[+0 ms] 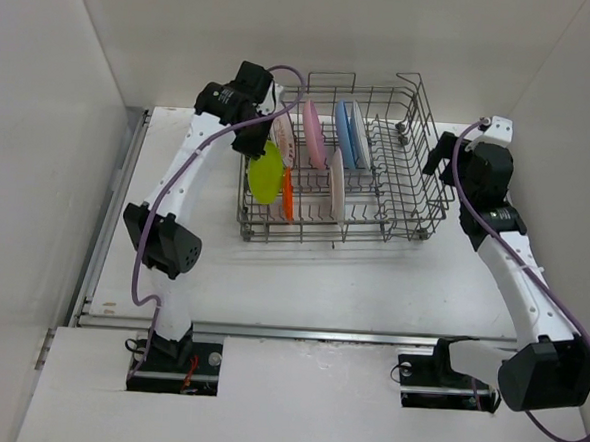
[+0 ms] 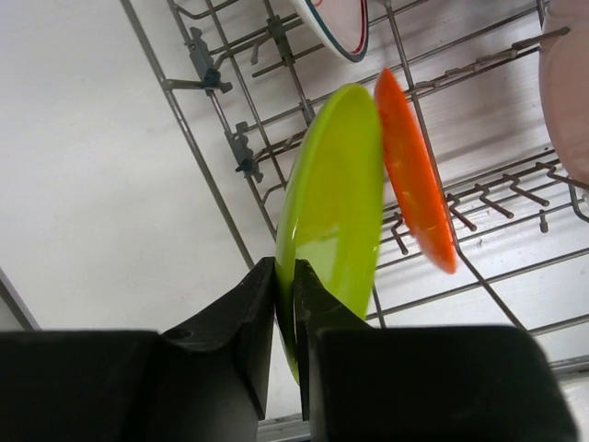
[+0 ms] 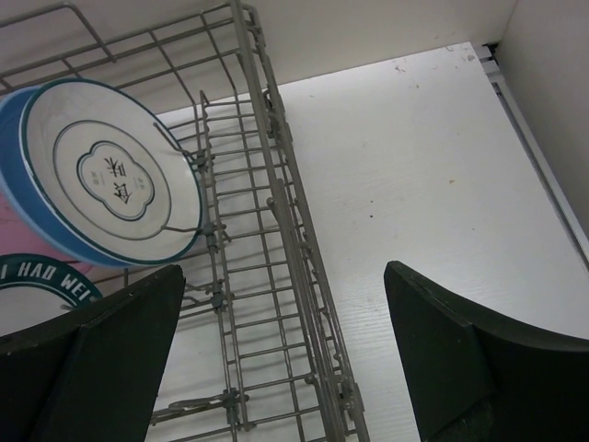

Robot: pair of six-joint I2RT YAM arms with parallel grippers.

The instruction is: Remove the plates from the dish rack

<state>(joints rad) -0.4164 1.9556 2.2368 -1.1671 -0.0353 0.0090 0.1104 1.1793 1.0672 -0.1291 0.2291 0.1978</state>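
Left wrist: left gripper (image 2: 283,278) pinching lime plate (image 2: 336,198) by rim, edge-on, likely for lifting clear of dish rack (image 2: 243,155) tines. Right gripper (image 3: 283,299) hovering spread wide at rack's right edge.

Glossy, smooth lime plate (image 2: 331,193); glossy orange plate (image 2: 416,175). Dull grey metal-wire dish rack (image 3: 276,239). Matt white, faintly grained table (image 3: 433,157). Matt black plastic left gripper (image 2: 283,269).

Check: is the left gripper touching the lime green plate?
Touching. The left wrist view shows the left gripper pinching the rim of the lime green plate.
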